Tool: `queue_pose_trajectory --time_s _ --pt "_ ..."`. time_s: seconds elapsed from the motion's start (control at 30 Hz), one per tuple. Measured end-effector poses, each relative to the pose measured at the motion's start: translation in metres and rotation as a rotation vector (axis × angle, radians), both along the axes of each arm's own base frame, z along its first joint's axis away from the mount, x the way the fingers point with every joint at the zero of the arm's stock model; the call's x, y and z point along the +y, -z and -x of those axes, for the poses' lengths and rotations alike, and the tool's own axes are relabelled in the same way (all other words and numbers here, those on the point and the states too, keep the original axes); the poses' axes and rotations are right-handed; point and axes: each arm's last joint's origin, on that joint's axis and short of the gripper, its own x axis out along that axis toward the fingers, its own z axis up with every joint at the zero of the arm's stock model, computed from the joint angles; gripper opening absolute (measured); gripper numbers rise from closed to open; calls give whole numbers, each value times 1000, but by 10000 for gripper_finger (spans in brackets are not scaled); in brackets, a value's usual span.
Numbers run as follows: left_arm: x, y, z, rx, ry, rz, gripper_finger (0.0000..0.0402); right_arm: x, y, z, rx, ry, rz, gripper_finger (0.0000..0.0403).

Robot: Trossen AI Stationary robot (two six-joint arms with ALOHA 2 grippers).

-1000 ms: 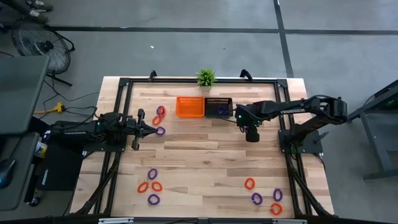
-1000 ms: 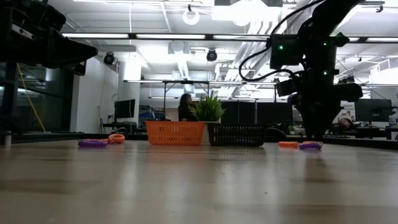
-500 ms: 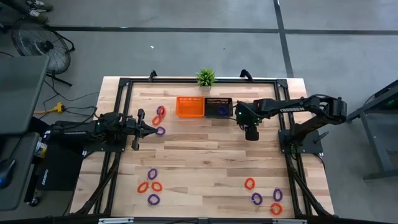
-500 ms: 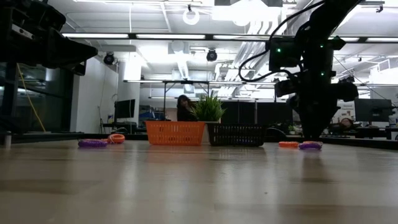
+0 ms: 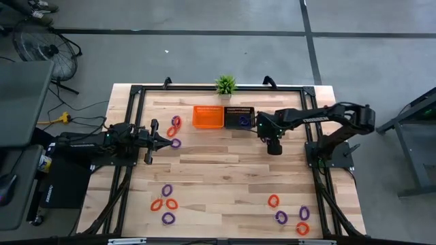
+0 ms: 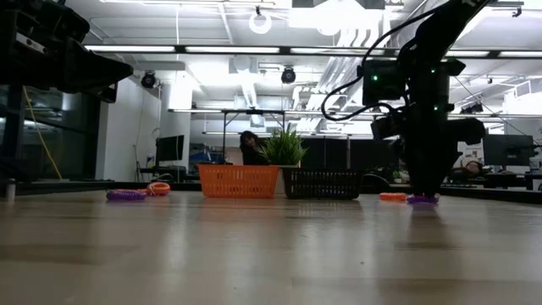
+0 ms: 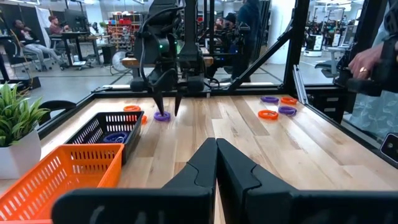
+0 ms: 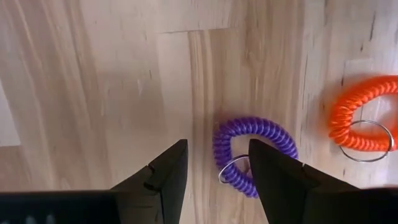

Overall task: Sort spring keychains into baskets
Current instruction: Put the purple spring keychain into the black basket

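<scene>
Sorting at an early stage. Black basket (image 5: 240, 118) beside orange basket (image 5: 208, 116) at the table's far edge, just in front of the potted plant (image 5: 225, 84); one purple coil (image 7: 116, 137) visible inside the black basket, orange basket seemingly empty. Most spring keychains left on the table (image 5: 218, 170): a cluster near the left arm (image 5: 174, 129), another at the near left (image 5: 165, 203), another at the near right (image 5: 289, 214). Right gripper (image 8: 217, 165) lowered over the boards just right of the black basket, fingers partly open and holding nothing, straddling one side of a purple keychain (image 8: 254, 155), an orange keychain (image 8: 364, 118) just beside it. Probable step in hand: closing on the purple coil. Left gripper (image 7: 216, 163) pressed together and empty, waiting at the table's left side.
</scene>
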Motion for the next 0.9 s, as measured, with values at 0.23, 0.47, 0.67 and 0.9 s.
queue_pose_trajectory --time_s 0.23,0.47,0.67,0.9 --pt "0 0 0 -1 0 0 1 -5 11 -4 25 23 -16 165" --pt "0 0 0 0 0 0 1 -8 12 -4 24 81 -20 148" --pt "0 0 0 0 0 0 1 -8 12 -4 24 146 -20 83" --pt "0 0 0 0 0 0 1 -8 11 -3 15 207 -28 11"
